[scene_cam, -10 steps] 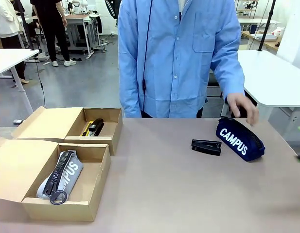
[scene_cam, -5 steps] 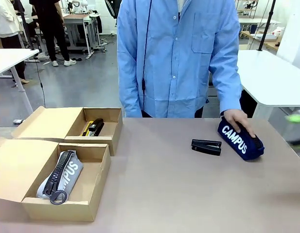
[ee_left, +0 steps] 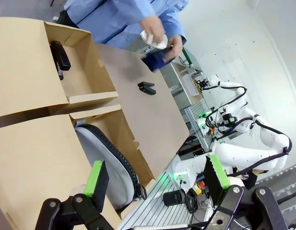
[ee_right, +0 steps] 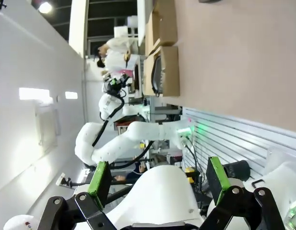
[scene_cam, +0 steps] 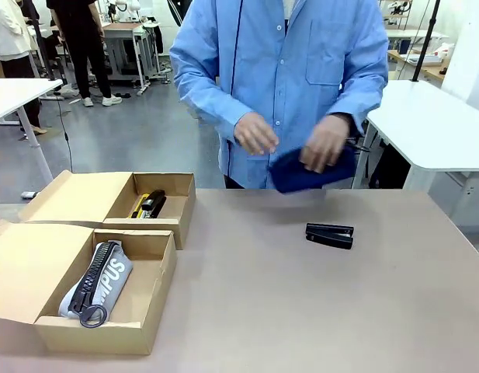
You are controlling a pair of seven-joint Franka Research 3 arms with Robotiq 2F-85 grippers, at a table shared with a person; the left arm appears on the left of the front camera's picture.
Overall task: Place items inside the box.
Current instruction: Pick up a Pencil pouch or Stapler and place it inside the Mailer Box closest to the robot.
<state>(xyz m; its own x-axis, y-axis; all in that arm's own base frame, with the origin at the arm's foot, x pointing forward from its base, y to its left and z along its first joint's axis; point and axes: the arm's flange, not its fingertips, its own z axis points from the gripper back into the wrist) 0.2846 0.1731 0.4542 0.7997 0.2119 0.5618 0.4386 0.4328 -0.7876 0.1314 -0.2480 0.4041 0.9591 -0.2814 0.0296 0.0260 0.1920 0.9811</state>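
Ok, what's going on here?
The person holds the navy pouch in one hand above the table's far edge. A black stapler lies on the table. The grey pouch sits in the near box; a second stapler and a yellow knife are in the far box. The left end effector and right end effector are open, empty.

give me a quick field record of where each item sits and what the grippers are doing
navy pouch: held above the far table edge by the person
loose black stapler: lying on the table, right of centre, outside both boxes
near box: holds the grey zip pouch
far box: holds the second black stapler and the yellow utility knife
left gripper: open, empty
right gripper: open, empty
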